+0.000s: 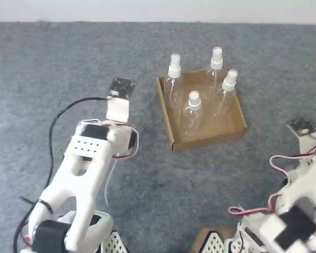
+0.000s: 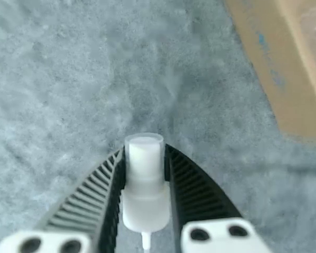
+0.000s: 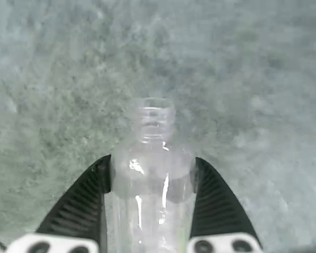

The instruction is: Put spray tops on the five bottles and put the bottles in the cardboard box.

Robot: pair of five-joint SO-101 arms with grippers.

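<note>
A cardboard box (image 1: 210, 138) sits right of centre with several clear bottles (image 1: 193, 113) upright inside, each wearing a white spray top (image 1: 174, 65). My left gripper (image 2: 144, 153) is shut on a loose white spray top (image 2: 144, 184), just above the grey carpet, with the box wall (image 2: 284, 68) close by. The left arm (image 1: 89, 153) stands to the left of the box. My right gripper (image 3: 152, 161) is shut on a clear bottle (image 3: 152, 179) whose threaded neck is bare. The right arm (image 1: 300, 195) is at the lower right, away from the box.
Grey carpet (image 1: 52, 63) covers the whole table. Cables (image 1: 60, 118) loop off the left arm, and red and white wires (image 1: 284, 161) hang from the right one. A brown edge (image 1: 213, 234) shows at the front between the arm bases.
</note>
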